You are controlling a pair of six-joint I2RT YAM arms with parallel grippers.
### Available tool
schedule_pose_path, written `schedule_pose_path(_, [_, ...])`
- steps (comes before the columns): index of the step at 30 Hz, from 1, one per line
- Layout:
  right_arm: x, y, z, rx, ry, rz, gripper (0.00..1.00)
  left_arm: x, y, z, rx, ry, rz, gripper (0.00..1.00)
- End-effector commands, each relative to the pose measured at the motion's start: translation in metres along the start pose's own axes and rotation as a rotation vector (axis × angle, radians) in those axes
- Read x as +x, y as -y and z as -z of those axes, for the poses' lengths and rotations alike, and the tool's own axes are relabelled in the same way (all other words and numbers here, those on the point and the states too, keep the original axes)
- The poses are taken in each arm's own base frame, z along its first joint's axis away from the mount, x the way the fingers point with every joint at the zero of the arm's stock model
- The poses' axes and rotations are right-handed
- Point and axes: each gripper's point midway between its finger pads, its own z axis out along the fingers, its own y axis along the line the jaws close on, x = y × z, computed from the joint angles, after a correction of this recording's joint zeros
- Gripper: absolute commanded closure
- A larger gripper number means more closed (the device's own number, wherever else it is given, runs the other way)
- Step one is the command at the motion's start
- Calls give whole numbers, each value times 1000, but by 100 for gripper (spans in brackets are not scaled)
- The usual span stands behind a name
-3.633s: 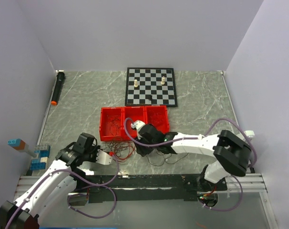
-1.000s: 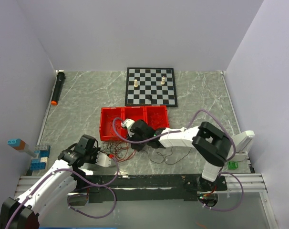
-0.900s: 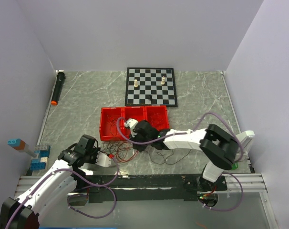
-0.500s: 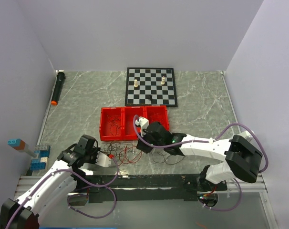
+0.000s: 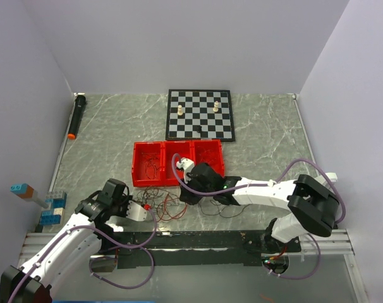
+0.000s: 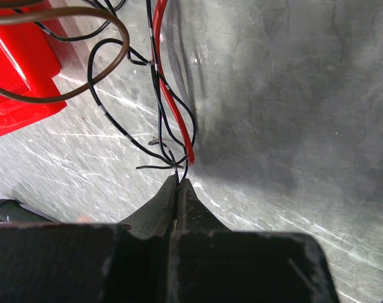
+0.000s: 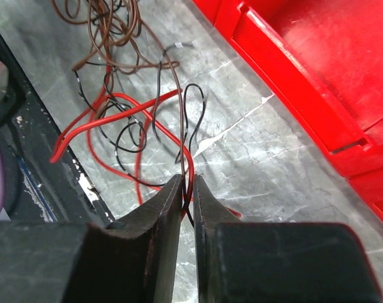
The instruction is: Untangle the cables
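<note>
Cables (image 5: 157, 201) lie in a loose tangle on the table (image 5: 267, 132), between the two grippers.
Thin red, brown and black wires loop over the marbled surface just ahead of both sets of fingers. The left gripper (image 6: 177, 181) is clenched, its fingertips pressed together on a thin black wire that comes out right at the tips. A red wire ends just beyond them, and brown loops curl farther out to the fingers' left. The right gripper (image 7: 187, 181) has its fingers parted by a narrow slit, with red and brown wires running into the gap. The rest of the tangle spreads ahead and to the left of those fingers. A red tray (image 5: 179, 144) sits past the tangle, ahead and right of the right fingers and ahead and left of the left ones.
</note>
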Motion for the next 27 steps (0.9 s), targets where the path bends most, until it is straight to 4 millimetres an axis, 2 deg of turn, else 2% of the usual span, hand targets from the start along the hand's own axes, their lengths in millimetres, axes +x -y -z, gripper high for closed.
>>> schedule_pose_path(1, [-30,-17,-5,-63,71,15,79,-3,-11,6,-26,13,-10,99])
schedule_pose_path(8, [-33,-23,-8,-85,69,19,77,-3,-10,5,-25,14,-10,99])
schedule_pose_path(13, [-36,-28,-3,-98,77,31,75,-3,-8,4,-25,15,-12,99])
schedule_pose_path(27, [-24,-25,-5,-92,41,27,69,-3,-7,3,-25,14,-9,99])
